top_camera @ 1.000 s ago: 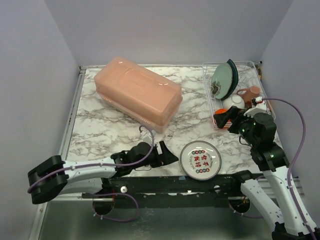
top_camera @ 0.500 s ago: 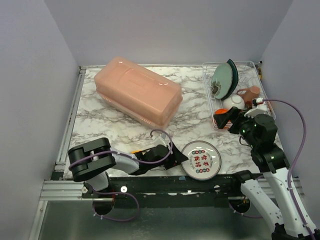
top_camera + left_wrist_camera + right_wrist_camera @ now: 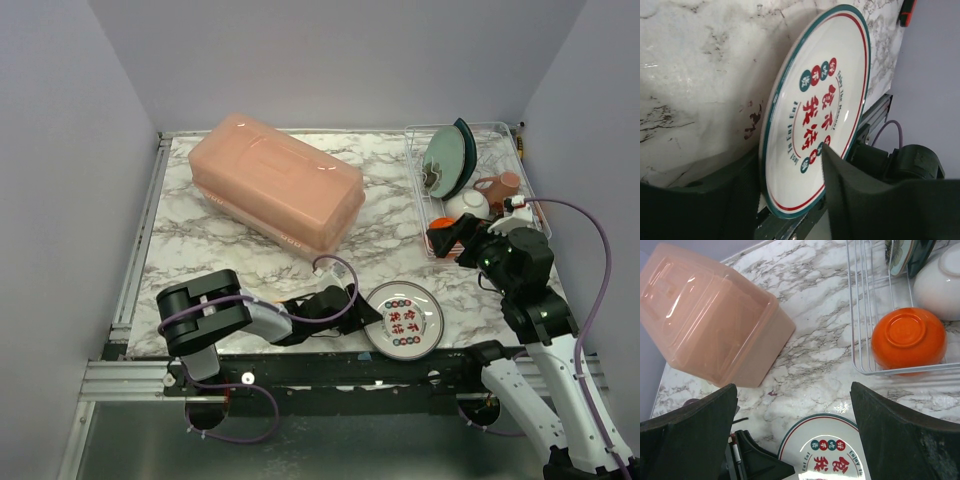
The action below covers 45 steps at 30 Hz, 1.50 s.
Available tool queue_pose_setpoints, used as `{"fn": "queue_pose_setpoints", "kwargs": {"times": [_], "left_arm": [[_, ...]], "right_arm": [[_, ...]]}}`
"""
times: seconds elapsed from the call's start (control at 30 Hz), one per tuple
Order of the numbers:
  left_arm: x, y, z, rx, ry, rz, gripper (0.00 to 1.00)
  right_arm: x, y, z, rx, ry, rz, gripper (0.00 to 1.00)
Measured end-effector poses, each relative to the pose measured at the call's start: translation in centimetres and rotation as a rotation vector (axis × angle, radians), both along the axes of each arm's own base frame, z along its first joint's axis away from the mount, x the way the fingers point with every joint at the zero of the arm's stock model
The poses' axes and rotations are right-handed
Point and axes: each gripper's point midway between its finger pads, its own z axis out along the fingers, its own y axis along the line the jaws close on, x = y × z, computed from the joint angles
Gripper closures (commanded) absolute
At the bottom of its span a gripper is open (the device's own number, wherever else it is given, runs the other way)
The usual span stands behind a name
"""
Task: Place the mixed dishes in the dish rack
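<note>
Swung rightward since a second ago, the left gripper (image 3: 364,318) — fingers spread, empty — straddles the round plate's (image 3: 403,320) left rim.

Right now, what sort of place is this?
Probably a robot test cell staged as a kitchen counter: a marble-look tabletop, plain walls boxing it in, and a wire dish rack with an orange bowl inside.

The right wrist view cuts off the round plate (image 3: 827,457) at the bottom and the white bowl (image 3: 940,282) at the right. From above, the right gripper (image 3: 462,237) hides part of the orange bowl (image 3: 437,243).
</note>
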Motion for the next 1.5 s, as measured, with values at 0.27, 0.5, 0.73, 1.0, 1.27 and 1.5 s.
{"fn": "queue_pose_setpoints", "kwargs": {"times": [0.27, 0.5, 0.73, 1.0, 1.27, 1.5], "left_arm": [[0.2, -0.3, -1.1, -0.019, 0.008, -0.015, 0.78], [0.1, 0.3, -1.6, -0.041, 0.011, -0.018, 0.89], [-0.3, 1.0, -1.2, -0.005, -0.028, -0.053, 0.98], [-0.7, 2.3, 1.2, 0.020, -0.106, -0.099, 1.00], [-0.7, 4.3, 6.0, -0.015, -0.218, -0.095, 1.00], [0.2, 8.1, 8.2, 0.001, -0.272, -0.010, 1.00]], "right_arm": [[0.0, 0.0, 0.0, 0.000, 0.000, 0.000, 0.03], [0.1, 0.0, 0.0, 0.001, -0.004, 0.000, 0.03], [0.3, 0.1, -0.4, -0.002, 0.013, 0.001, 0.03], [0.6, 0.2, -0.8, -0.006, 0.031, 0.002, 0.02], [0.7, 0.7, -1.3, -0.002, 0.053, 0.030, 0.00], [0.0, 4.5, -2.5, 0.043, 0.103, 0.259, 0.00]]}}
